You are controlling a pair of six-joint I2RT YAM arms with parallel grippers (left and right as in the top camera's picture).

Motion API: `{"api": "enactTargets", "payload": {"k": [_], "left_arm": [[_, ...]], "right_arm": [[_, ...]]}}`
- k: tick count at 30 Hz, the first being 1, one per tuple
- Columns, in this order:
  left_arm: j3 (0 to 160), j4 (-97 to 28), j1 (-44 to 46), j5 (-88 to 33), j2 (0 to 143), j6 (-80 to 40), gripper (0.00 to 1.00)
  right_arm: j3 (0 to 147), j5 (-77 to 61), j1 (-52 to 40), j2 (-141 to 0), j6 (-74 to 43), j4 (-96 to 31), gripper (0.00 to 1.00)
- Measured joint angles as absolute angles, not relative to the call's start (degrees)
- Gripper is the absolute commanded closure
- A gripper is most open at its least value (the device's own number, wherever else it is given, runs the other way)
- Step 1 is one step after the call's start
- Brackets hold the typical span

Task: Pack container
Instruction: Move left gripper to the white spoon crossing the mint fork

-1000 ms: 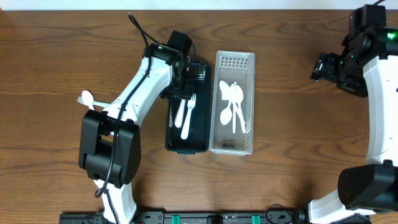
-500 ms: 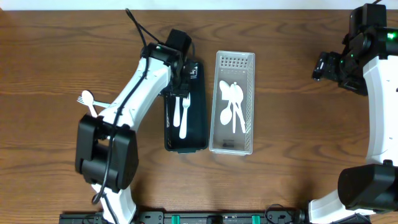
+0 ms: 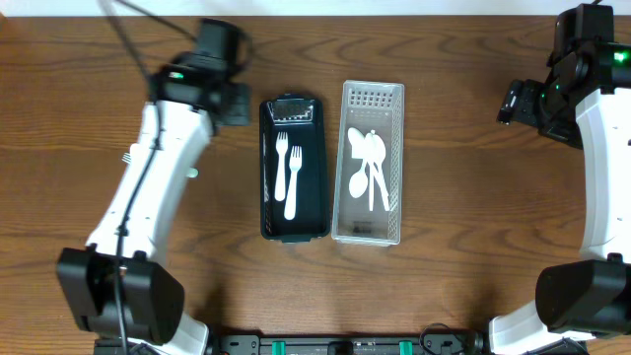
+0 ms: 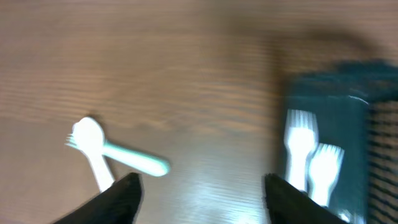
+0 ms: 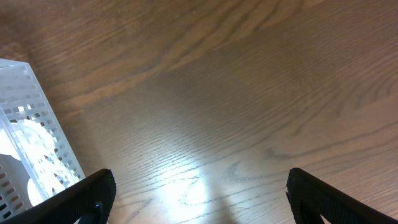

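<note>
Forks [image 3: 288, 177], two of them, sit in the dark container [image 3: 266, 212] mid-table, with the white basket [image 3: 371, 97] of spoons [image 3: 370, 168] just beside it. Left gripper [image 4: 202, 180] hangs off its top-left corner, jaws spread, empty. Right gripper [image 5: 199, 177] is way off right, jaws wide, nothing in them either.

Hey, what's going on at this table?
Two robot arms are packing plastic cutlery into containers. Two forks lie in the dark tray, and several spoons lie in the white basket beside it. The left gripper hangs open and empty over the table left of the tray, near a loose spoon and what looks like a fork. The right gripper is open too, far off to the right.
</note>
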State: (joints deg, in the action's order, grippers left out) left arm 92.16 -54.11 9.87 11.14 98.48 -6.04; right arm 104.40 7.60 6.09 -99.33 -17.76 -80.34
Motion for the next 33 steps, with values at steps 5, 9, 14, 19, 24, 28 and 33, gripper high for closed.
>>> {"api": "enactTargets", "payload": {"k": [5,9,14,19,24,28,33], "left_arm": [[92.2,-57.4,-3.2,10.2,98.5,-9.4,0.14],[90.4,-57.3,-12.1,6.1,98.5,-11.8,0.14],[84.3,-54.8,-19.2,3.3,98.6,-13.2,0.14],[78.0,-50.4,-22.1,2.7,98.9,-13.6,0.14],[74.8,-47.9,-22.0,1.8,100.0,-13.5,0.14],[74.5,-46.6,-21.9,1.7,101.9,-13.5,0.14],[74.5,-44.3,-21.9,1.7,105.8,-13.5,0.14]], "right_arm": [[104.4,7.6,6.1,-99.3,-17.8,-80.4,0.09],[104.4,7.6,6.1,-99.4,-17.8,-80.3,0.08],[104.4,7.6,6.1,-99.4,-17.8,-80.0,0.08],[104.4,7.6,6.1,-99.4,-17.8,-79.6,0.08],[104.4,7.6,6.1,-99.4,-17.8,-79.6,0.08],[104.4,7.6,6.1,-99.4,-17.8,-79.8,0.09],[104.4,7.6,6.1,-99.4,-17.8,-80.8,0.09]]}}
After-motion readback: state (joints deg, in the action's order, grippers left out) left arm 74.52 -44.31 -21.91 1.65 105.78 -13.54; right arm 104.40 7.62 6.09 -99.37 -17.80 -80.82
